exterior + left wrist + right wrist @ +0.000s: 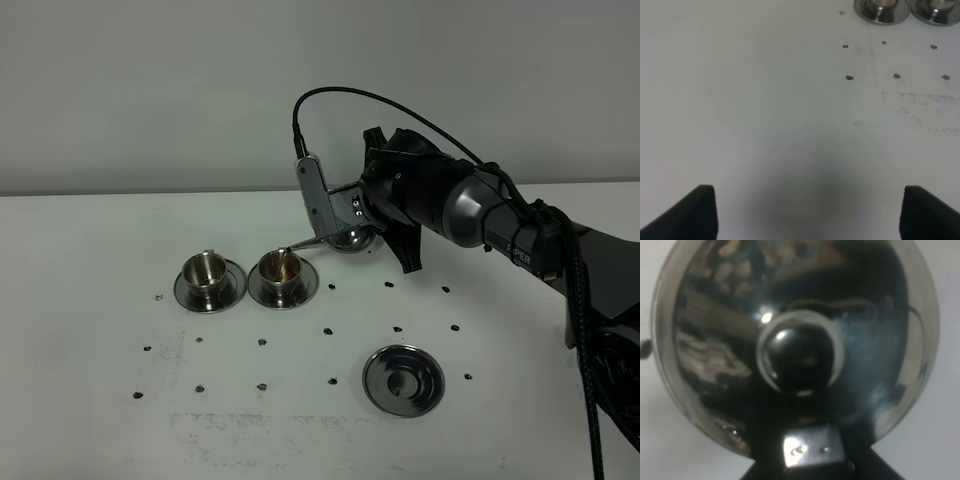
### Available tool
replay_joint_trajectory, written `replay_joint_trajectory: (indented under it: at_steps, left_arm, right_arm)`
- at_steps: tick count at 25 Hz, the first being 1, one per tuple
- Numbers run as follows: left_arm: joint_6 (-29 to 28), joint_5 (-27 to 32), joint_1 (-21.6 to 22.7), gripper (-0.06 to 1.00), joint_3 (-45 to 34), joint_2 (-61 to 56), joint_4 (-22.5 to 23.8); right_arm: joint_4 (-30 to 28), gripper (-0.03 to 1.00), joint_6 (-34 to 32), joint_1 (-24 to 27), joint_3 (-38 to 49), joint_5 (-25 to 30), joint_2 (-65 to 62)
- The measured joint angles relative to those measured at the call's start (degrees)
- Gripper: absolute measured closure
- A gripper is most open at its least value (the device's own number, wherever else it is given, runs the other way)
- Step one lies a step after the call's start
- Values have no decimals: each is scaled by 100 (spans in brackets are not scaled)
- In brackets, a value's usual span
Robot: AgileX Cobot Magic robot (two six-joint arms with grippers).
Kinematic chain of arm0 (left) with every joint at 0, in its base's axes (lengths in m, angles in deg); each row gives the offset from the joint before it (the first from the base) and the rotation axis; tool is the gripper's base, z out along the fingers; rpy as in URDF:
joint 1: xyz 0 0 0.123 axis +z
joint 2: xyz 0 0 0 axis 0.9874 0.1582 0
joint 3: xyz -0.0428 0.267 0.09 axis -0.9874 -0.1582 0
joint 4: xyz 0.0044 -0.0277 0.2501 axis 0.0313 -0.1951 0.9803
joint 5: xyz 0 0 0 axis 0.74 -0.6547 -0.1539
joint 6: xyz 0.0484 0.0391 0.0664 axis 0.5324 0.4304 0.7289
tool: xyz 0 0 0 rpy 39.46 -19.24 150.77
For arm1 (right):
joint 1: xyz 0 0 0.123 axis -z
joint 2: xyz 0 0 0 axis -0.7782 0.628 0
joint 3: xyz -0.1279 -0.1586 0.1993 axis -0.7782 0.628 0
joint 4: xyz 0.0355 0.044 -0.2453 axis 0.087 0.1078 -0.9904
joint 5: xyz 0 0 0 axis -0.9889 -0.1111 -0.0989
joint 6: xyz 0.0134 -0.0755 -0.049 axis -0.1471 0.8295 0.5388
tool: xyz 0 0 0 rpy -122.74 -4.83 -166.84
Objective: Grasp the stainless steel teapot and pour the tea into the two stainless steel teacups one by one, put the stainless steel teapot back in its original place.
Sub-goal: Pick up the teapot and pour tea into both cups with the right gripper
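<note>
Glossy black arm (pixel 470 210), looped black cable (pixel 298 135), silver bracket (pixel 315 195)

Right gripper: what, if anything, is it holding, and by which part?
The stainless steel teapot, seemingly by its handle; the contact itself is hidden.

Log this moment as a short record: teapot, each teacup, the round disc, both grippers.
teapot: stainless steel teapot lifted and tilted, spout over the right-hand teacup
right gripper: shut on the teapot
left gripper: open, holding nothing, above the bare table
right-hand teacup: on its saucer, brownish liquid inside
left-hand teacup: on its saucer, no tea visible
round disc: nothing on it, away from the cups
</note>
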Motion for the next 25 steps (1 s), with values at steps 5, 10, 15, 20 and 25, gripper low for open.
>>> replay_joint_trajectory:
  at_steps: [5, 10, 15, 20, 25]
  left_arm:
    - [0, 0, 0, 22, 0, 0, 0]
    - [0, 0, 0, 22, 0, 0, 0]
    - [0, 0, 0, 22, 0, 0, 0]
    - [0, 0, 0, 22, 0, 0, 0]
    - [0, 0, 0, 22, 0, 0, 0]
  right_arm:
    - [-160, 79, 2, 0, 0, -6, 97]
    - [-366, 79, 2, -6, 0, -6, 97]
    - [-524, 79, 2, -42, 0, -33, 97]
    - [-685, 79, 7, -58, 0, -116, 97]
    - [-744, 79, 1, -58, 0, -160, 97]
